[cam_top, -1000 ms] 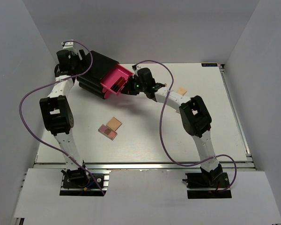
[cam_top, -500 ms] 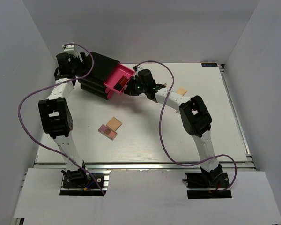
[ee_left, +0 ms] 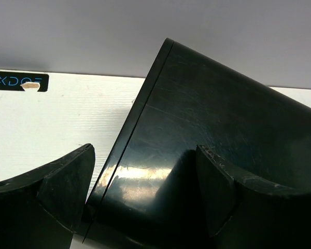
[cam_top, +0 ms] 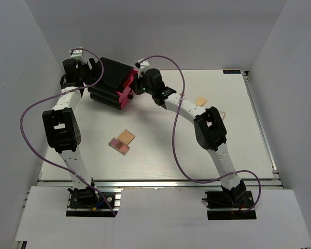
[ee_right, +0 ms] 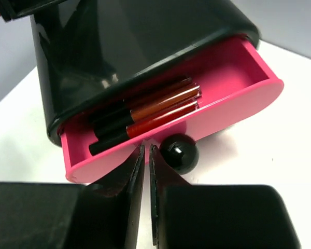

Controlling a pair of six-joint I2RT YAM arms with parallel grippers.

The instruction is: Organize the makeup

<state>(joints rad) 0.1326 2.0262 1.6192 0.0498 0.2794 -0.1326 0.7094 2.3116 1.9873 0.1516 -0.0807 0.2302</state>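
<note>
A: Several pencils (ee_right: pixel 145 111) lie in the pink drawer (ee_right: pixel 233 109); the right gripper (ee_right: pixel 146 155) is pressed together, empty, with the knob (ee_right: pixel 179 152) at its three o'clock.
B: The left gripper (ee_left: pixel 144 155) is spread astride the black box (ee_left: pixel 223 119); palettes (cam_top: pixel 122 141) lie at seven o'clock on the table (cam_top: pixel 160 155).

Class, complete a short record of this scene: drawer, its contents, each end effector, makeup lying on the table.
Drawer: pink drawer partly out of black box
Contents: dark-and-red pencils
Right end effector: shut, at the drawer front beside black knob
Left end effector: open, astride the box's edge
Loose makeup: pink palette, tan palette, tan compact
</note>
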